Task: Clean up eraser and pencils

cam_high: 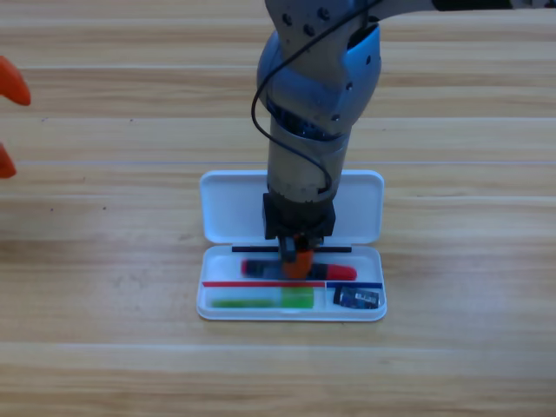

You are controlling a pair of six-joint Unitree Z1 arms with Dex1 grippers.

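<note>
The open white case [228,208] lies at the table's middle. My right gripper [297,259] points straight down into its tray and is shut on the black-barrelled pencil with red ends [340,272]. This pencil lies level along the tray's upper compartment. In the lower left compartment rests the pale pencil with the bright green half [263,301]. The dark eraser with a lighter label [358,298] sits in the small lower right compartment. At the left edge, only the orange jaw tips of my left gripper [7,122] show, and they stand apart.
The case's lid [360,208] lies flat behind the tray, partly covered by the right arm [317,95]. Bare wooden table [452,365] surrounds the case.
</note>
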